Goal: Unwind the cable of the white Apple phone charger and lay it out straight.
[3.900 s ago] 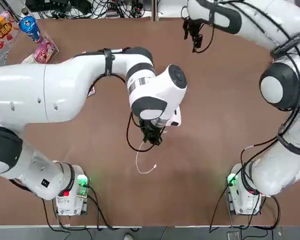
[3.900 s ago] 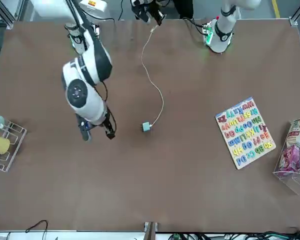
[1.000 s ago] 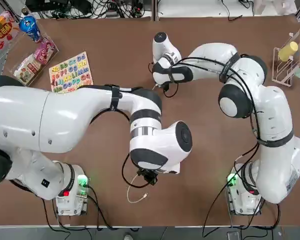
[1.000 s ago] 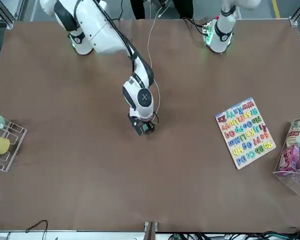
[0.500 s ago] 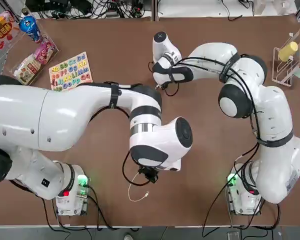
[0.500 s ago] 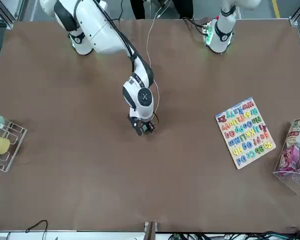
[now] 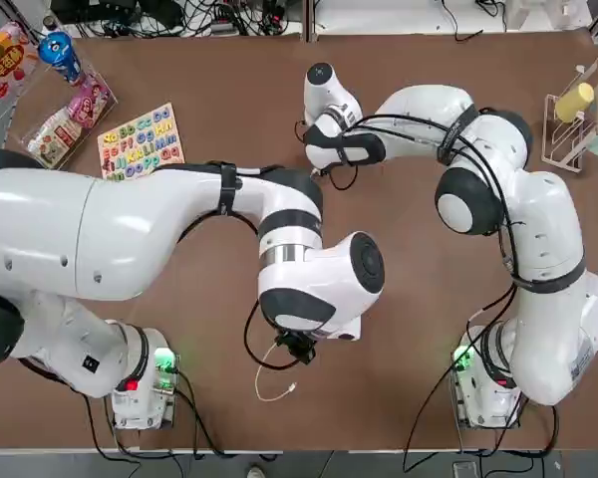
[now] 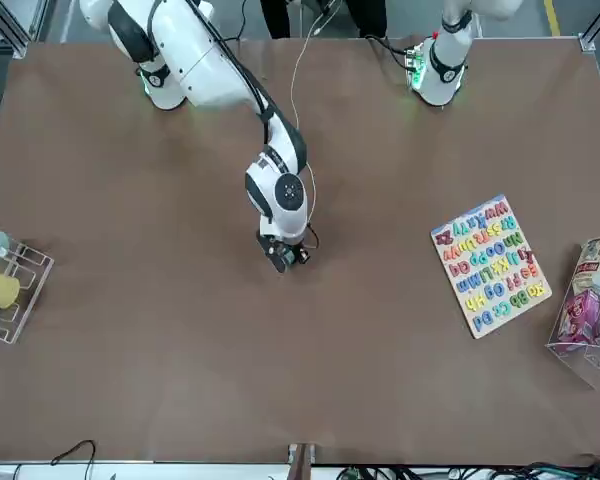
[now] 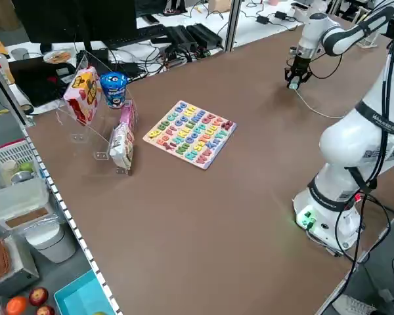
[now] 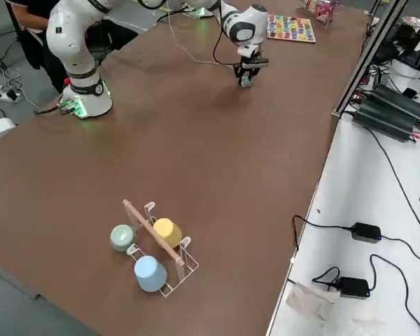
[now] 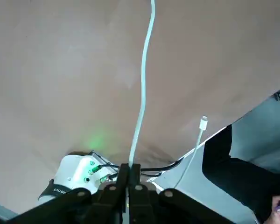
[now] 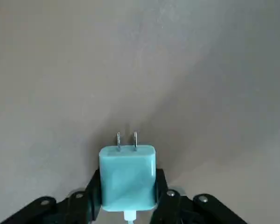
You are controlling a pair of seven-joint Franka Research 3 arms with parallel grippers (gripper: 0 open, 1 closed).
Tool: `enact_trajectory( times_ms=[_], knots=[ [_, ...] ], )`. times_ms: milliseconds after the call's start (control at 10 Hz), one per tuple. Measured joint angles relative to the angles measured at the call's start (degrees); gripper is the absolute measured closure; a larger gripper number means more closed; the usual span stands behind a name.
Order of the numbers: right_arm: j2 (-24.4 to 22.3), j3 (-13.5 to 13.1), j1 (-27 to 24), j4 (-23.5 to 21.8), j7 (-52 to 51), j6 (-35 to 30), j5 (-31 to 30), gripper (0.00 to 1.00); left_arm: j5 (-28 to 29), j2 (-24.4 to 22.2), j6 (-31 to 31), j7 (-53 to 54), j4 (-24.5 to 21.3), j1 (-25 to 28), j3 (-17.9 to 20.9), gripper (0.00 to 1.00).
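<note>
The white Apple phone charger point(image 12: 127, 175), a pale bluish block with two prongs, sits on the table with my right gripper point(image 12: 127, 189) shut on its sides. In the front view this gripper point(image 8: 288, 256) stands at the table's middle, the charger point(image 8: 300, 255) peeking beside it. From there the cable point(image 8: 298, 90), a thin white cord, runs almost straight toward the robot's side of the table. My left gripper point(image 11: 129, 171) is shut on the cable point(image 11: 142, 88) near its free end. The short tail curls to the small connector point(image 7: 294, 386) near my left gripper point(image 7: 297, 349).
An alphabet puzzle board point(image 7: 140, 144) and a clear stand with snack packs point(image 7: 65, 115) lie at the far left. A wire rack with cups point(image 7: 576, 115) stands at the far right. Both arm bases point(image 7: 140, 388) sit at the near edge.
My right gripper has shut on the charger block. The left gripper keeps its hold on the cable and has moved a short way.
</note>
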Motion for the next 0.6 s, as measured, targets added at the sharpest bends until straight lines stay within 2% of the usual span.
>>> enact_trajectory(
  times_ms=[300, 600],
  knots=[
    [-0.11, -0.48, -0.66, 0.86, -9.78, 0.21, -1.34, 0.52, 0.0, 0.0, -0.63, 0.03, 0.27, 0.01, 0.0, 0.96],
    [-0.98, -0.93, -3.76, 3.77, -22.53, 0.26, -1.85, 0.52, 0.0, 0.0, -0.66, 0.07, 0.35, 0.01, 0.0, 0.96]
  ],
)
